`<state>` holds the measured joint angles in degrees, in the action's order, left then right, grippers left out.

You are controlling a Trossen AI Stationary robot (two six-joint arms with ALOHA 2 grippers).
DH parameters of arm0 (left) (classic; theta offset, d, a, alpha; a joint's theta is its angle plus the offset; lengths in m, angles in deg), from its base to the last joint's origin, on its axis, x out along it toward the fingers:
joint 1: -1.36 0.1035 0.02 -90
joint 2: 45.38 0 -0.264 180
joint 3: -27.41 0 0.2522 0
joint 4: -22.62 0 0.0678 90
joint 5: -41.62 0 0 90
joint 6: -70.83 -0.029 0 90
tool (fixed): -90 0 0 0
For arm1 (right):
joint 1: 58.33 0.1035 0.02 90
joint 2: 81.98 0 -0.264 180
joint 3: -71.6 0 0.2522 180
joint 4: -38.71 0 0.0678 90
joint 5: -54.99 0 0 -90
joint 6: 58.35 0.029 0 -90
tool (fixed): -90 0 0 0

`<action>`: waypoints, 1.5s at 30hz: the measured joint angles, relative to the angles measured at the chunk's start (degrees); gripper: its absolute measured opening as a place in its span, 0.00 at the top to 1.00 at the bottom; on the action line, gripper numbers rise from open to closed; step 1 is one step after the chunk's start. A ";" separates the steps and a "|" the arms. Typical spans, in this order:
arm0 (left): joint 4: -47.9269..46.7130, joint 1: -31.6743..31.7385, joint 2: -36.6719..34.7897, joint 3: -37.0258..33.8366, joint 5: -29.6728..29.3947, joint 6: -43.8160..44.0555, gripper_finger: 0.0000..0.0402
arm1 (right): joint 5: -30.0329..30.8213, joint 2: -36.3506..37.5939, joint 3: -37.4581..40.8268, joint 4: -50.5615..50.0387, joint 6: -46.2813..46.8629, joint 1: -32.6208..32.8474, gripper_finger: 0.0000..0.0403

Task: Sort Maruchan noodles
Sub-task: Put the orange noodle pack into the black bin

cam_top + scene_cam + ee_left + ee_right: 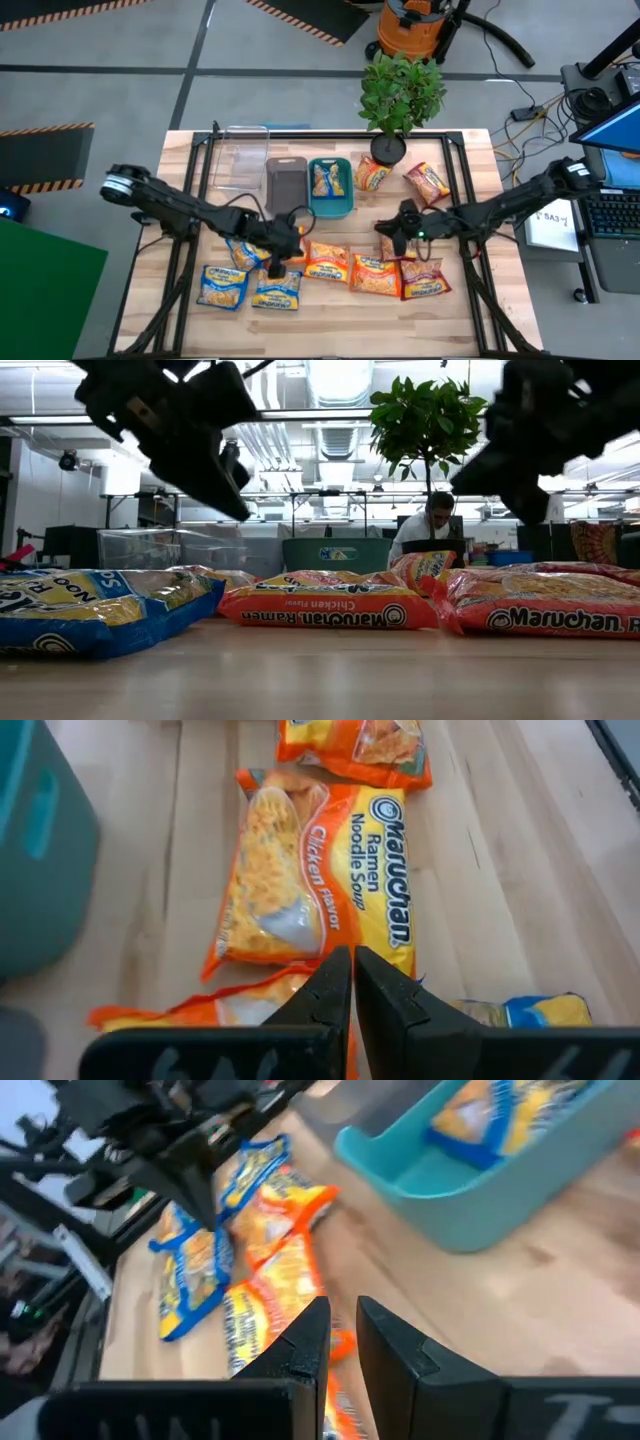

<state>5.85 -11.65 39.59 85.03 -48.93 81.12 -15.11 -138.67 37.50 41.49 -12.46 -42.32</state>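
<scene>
On the table in the high view, the left gripper [277,262] hangs at about seven o'clock of the centre, over the row of Maruchan noodles [330,262], while the right gripper [398,240] sits near four o'clock above an orange and a maroon packet. One blue-and-yellow packet already lies in the teal bin [331,205] at twelve o'clock, with the grey bin [286,182] and clear bin [240,155] beside it toward nine o'clock; two packets lie near the potted plant [398,95].

In the low view, both arms hang clear above the packets, and nothing is lifted.

In the left wrist view, the left fingers [325,1000] are pressed together, empty, above an orange chicken packet [310,880].

In the right wrist view, the right fingers [305,1340] stand a sliver apart over an orange wrapper; I cannot tell whether they pinch it.

To grip well, the jaws should probably spread first, then come down on a packet's crimped edge rather than its flat face. Packets overlap, so lifting straight up seems safest. Bare wood at six o'clock gives room; bin walls and the plant crowd twelve o'clock.
</scene>
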 joint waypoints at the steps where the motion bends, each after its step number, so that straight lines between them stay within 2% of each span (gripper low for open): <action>1: 0.95 -0.18 0.23 -0.50 -0.02 0.90 1.00 | -0.92 -1.78 -1.82 -0.20 -0.35 0.00 0.89; 6: 4.49 -1.95 1.80 -1.60 -0.20 3.30 1.00 | -4.86 -9.62 -10.76 -3.41 -1.79 0.00 0.89; 13: 8.38 -5.85 4.97 -1.12 -0.55 4.33 1.00 | -6.43 -17.93 -22.04 -17.88 3.58 0.00 0.89; 18: 8.48 -8.04 7.78 -0.41 -3.50 6.65 1.00 | -9.04 -22.05 -26.45 -24.12 7.25 0.11 0.82; 32: 13.05 -9.86 13.49 -0.36 -10.75 10.24 1.00 | -10.03 -28.16 -27.65 -26.06 17.78 2.14 0.41; 38: 13.55 -10.08 15.75 -0.36 -10.97 11.17 1.00 | -9.59 -31.63 -28.37 -24.38 17.34 1.23 0.31; 45: 15.28 -10.08 17.80 -0.25 -11.50 12.89 1.00 | -9.36 -34.32 -28.41 -22.90 16.24 -0.63 0.27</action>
<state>21.13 -21.73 57.40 84.78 -60.44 94.01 -24.47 -172.99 9.09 18.59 3.78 -42.95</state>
